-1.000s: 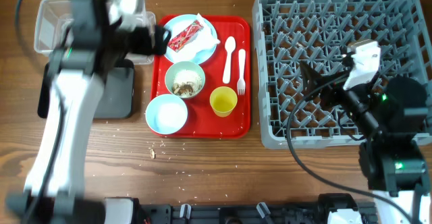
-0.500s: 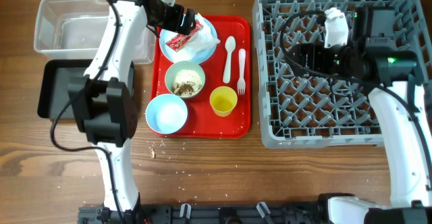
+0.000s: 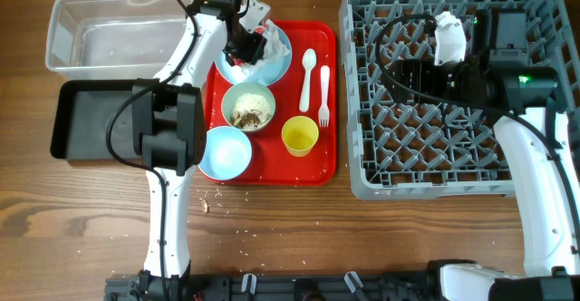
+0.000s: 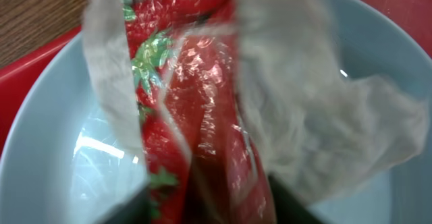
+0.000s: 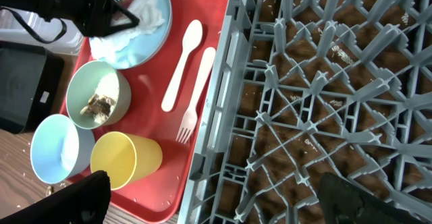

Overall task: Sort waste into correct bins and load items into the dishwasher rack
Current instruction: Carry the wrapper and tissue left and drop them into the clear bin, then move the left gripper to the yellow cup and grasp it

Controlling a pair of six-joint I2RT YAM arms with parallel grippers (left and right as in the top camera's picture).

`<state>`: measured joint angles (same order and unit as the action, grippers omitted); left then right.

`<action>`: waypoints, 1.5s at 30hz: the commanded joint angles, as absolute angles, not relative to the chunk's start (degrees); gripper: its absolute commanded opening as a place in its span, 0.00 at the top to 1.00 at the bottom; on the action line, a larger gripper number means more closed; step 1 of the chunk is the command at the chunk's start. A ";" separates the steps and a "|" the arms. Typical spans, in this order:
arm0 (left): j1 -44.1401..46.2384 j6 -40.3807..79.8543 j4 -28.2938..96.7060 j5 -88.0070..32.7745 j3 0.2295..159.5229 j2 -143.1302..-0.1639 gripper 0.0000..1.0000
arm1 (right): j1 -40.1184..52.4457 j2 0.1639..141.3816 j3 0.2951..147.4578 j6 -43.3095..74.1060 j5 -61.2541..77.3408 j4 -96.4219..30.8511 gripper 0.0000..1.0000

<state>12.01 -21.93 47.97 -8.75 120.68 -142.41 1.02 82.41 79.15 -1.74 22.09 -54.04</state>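
Note:
My left gripper [image 3: 243,42] is closing on the crumpled red-and-white snack wrapper [image 4: 202,116], over the pale blue plate [image 4: 47,163] at the back of the red tray [image 3: 317,169]. White paper [image 4: 324,123] hangs beside the wrapper. Beige food scraps [image 3: 243,117] lie in the pale green bowl [image 3: 258,97]. In front stand the pale blue bowl [image 3: 224,152] and the yellow cup [image 3: 300,136]. A white spoon [image 3: 308,70] and fork [image 3: 323,97] lie to the right. Open and holding nothing, my right gripper [image 5: 216,200] hovers over the left part of the grey dishwasher rack [image 3: 453,165].
A clear tub [image 3: 109,43] stands at the back left, with a black shallow tray [image 3: 91,120] in front of it. Small crumbs [image 3: 207,206] dot the wooden table near the red tray's front left corner. The left arm reaches across the black tray's right end.
The left gripper has come down onto the plate and is closing on the wrapper. The right arm moved to the back over the rack a second ago and has since come down lower.

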 commanded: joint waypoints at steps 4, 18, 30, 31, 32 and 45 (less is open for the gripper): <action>12.08 -13.39 50.61 -6.92 120.40 -144.18 0.96 | 0.93 82.52 80.25 -1.32 23.42 -54.00 0.01; -7.66 -0.75 56.12 -6.81 119.94 -127.28 0.80 | 0.93 82.52 80.25 -0.89 23.22 -53.84 0.00; -7.44 -0.75 60.82 -14.66 120.03 -117.47 0.00 | 0.93 82.52 80.25 -0.99 23.20 -53.78 0.00; -6.76 -0.78 63.42 -16.10 120.03 -114.96 0.00 | 0.93 82.52 80.25 -1.04 23.20 -53.78 0.00; -5.48 -0.73 67.29 -16.34 120.03 -112.29 0.00 | 0.93 82.52 80.25 -1.02 23.20 -53.78 0.00; 18.39 17.26 57.63 -12.84 91.15 -109.95 0.01 | 0.93 82.52 80.25 -1.02 23.22 -53.84 0.00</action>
<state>16.49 13.10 64.49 -11.38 97.30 -109.73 1.02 82.41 79.15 -1.50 22.09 -54.04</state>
